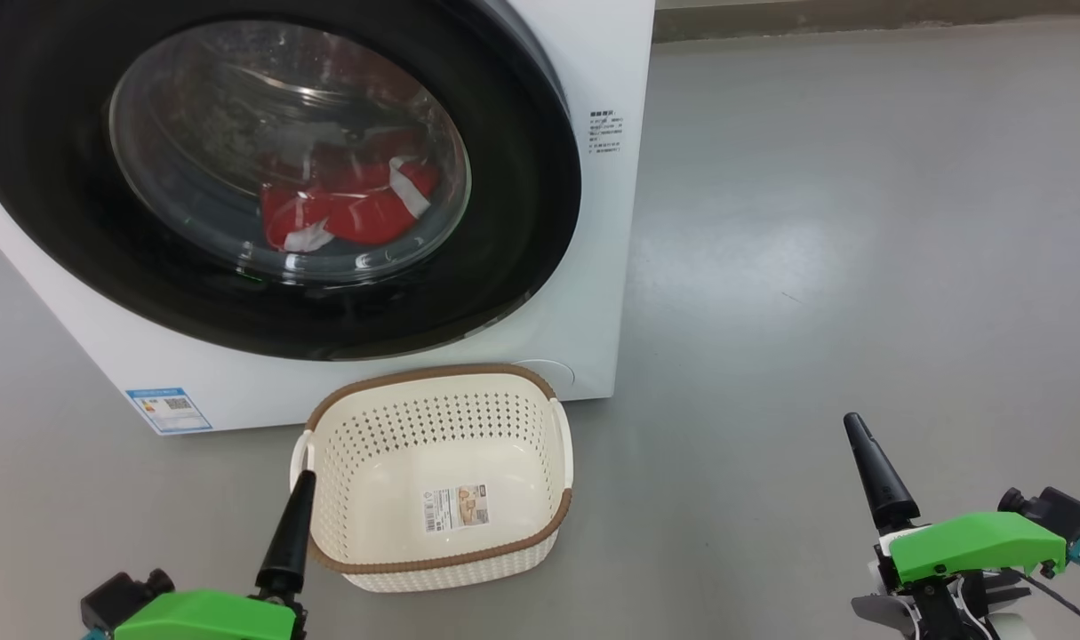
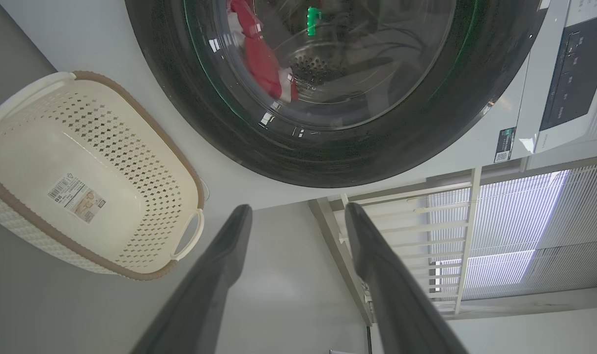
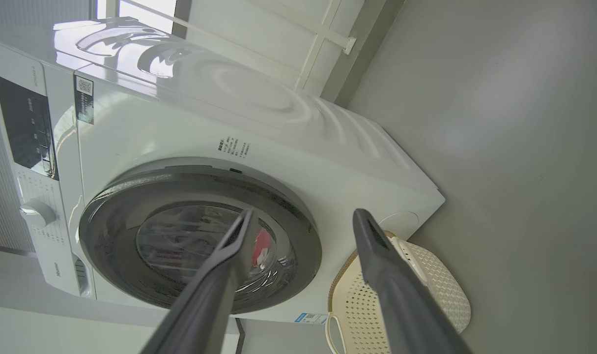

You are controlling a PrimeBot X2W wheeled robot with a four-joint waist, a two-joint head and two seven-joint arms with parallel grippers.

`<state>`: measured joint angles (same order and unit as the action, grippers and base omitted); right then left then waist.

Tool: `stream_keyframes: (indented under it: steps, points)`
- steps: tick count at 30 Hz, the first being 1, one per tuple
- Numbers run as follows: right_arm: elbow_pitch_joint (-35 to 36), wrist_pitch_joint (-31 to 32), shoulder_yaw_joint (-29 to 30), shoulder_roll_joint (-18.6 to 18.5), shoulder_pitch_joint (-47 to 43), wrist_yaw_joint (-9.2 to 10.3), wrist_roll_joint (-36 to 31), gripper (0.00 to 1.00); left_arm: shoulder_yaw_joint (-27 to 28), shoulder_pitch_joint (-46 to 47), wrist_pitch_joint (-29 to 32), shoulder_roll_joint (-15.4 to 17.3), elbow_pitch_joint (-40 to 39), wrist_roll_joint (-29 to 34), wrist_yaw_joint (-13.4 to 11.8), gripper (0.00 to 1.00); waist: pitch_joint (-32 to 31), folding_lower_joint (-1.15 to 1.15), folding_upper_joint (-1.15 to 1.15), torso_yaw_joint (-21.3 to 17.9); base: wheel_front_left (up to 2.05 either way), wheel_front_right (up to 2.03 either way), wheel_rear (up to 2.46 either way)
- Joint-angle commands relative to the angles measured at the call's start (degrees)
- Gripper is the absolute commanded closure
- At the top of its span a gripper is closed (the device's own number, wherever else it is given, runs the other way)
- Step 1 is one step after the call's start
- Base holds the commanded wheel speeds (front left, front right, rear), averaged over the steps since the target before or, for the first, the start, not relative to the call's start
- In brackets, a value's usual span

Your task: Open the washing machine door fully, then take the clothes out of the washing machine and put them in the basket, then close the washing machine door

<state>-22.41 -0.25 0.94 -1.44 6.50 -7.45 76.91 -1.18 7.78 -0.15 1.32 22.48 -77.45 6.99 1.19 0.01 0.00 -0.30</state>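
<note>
Left gripper (image 2: pixel 298 209) and right gripper (image 3: pixel 303 214), fingers spread and empty, face the black-rimmed round glass door (image 1: pixel 504 222) of the white front-loading washing machine (image 1: pixel 602 267), red clothes (image 1: pixel 353 209) behind it; hooking the rim's edge and swinging wide looks best.

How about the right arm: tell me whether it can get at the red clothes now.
Probably not. The clothes lie inside, behind the shut washing machine door. The right pincer, open, hangs short of it with nothing between; the door itself looks reachable.

We list a plain laundry spot, home or lab untold: white washing machine (image 1: pixel 612 267), bare grey floor (image 1: pixel 860 222), basket (image 1: pixel 504 427), slatted window blinds (image 2: pixel 499 216).
</note>
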Motion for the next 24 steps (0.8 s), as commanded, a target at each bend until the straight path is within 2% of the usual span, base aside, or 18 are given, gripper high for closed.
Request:
stream_keyframes:
  steps: [1, 9, 24]
  points:
    - [1.14, -0.82, -0.66, -0.51, 3.50, -0.01, -2.73, 0.00, 0.22, 3.19, -0.76, 0.82, -1.17, 3.07, -0.44, 0.00, 0.14, 0.00, 0.00, -0.02, 0.00, 0.00, 0.00]
    - [1.04, -2.15, -0.69, -0.55, 5.08, -0.01, -12.21, 0.00, -0.46, 4.51, -2.11, 0.88, -1.31, 9.75, -1.60, 0.00, 0.55, -0.01, 0.00, -0.14, 0.00, 0.00, 0.00]
    - [1.17, -4.48, -1.64, -0.71, 7.74, -0.02, -23.15, 0.00, -2.08, 7.23, -4.47, 1.01, -0.36, 19.68, -2.89, 0.00, 0.80, -0.01, 0.00, -0.35, 0.00, 0.00, 0.00]
